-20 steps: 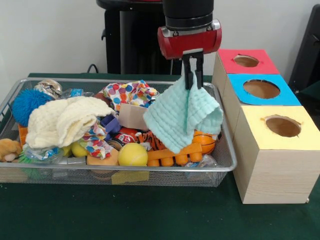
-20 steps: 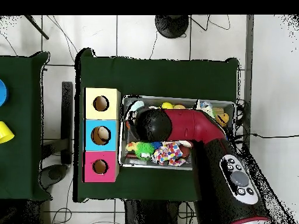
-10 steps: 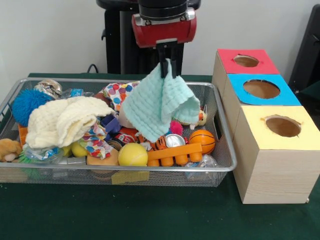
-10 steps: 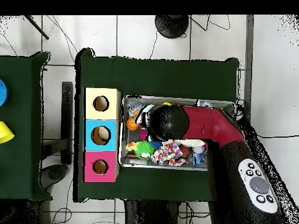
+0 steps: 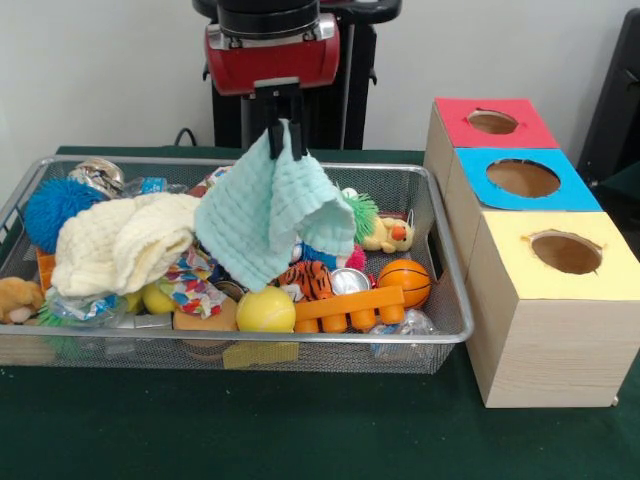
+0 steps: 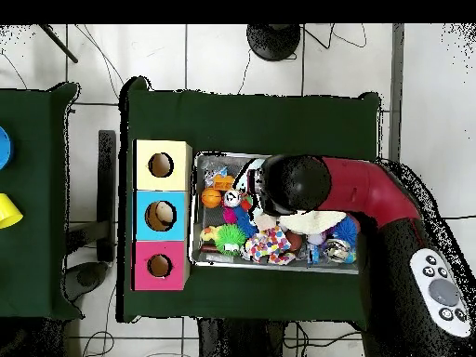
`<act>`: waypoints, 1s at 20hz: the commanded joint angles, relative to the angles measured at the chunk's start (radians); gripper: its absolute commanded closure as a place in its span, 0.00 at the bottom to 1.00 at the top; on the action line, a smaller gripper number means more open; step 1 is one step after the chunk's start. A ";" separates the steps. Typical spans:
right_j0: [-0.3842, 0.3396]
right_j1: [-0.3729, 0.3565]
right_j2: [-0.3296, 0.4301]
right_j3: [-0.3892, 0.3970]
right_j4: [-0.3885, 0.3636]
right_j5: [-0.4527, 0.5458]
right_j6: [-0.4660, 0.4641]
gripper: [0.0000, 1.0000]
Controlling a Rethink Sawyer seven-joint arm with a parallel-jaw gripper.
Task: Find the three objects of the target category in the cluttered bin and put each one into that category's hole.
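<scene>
My gripper (image 5: pixel 282 125) is shut on a mint green cloth (image 5: pixel 265 215) and holds it hanging above the middle of the wire mesh bin (image 5: pixel 300 342). The tiger-striped plush (image 5: pixel 306 280) lies in the bin just below the cloth's lower edge. The yellow duck (image 5: pixel 386 235) sits at the bin's back right, clear of the cloth. The tan furry plush (image 5: pixel 18 298) lies at the bin's far left end. The red-topped box with its round hole (image 5: pixel 492 122) stands furthest back in the row of boxes right of the bin. In the overhead view the arm (image 6: pixel 296 184) hides the gripper.
The blue-topped box (image 5: pixel 523 178) and the yellow-topped box (image 5: pixel 565 252) stand in front of the red one. The bin also holds a cream cloth (image 5: pixel 125 240), a blue spiky ball (image 5: pixel 52 208), a yellow ball (image 5: pixel 265 310) and a small basketball (image 5: pixel 404 282).
The gripper has moved left in the front view, away from the boxes, carrying the mint cloth. The duck, covered before, now shows.
</scene>
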State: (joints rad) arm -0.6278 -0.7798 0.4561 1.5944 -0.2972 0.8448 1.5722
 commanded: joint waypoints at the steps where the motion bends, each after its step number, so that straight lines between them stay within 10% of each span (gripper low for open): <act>1: -0.045 0.054 0.108 -0.083 -0.054 0.149 -0.297 1.00; 20: -0.144 0.148 0.214 -0.167 -0.101 0.235 -0.394 1.00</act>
State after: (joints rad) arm -0.7439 -0.6947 0.5921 1.4596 -0.3353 0.9713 1.5471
